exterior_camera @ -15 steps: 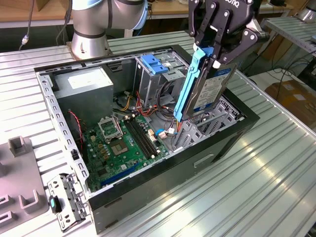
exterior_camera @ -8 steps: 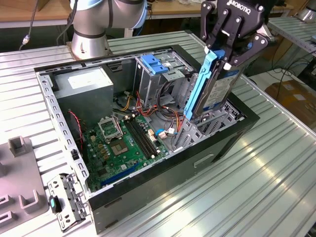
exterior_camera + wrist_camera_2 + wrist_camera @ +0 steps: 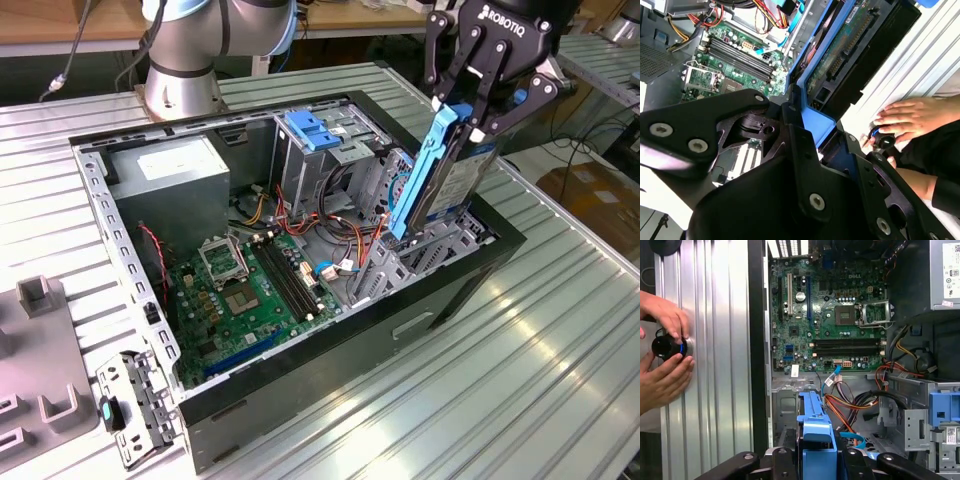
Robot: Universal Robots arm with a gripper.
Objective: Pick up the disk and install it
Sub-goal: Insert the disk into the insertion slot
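The gripper (image 3: 468, 112) pinches the disk (image 3: 445, 185) by its upper end, tilted over the drive bay (image 3: 440, 250) at the computer case's (image 3: 400, 325) three o'clock in the exterior view. It is picked up but not yet seated.

A robotics lab or workshop: an opened computer case (image 3: 400, 320) lies on a ribbed aluminium table (image 3: 560, 380), the arm's base (image 3: 182, 70) stands at eleven o'clock from it, wooden benches (image 3: 60, 25) at twelve o'clock, and a cardboard box (image 3: 590, 195) at three o'clock.
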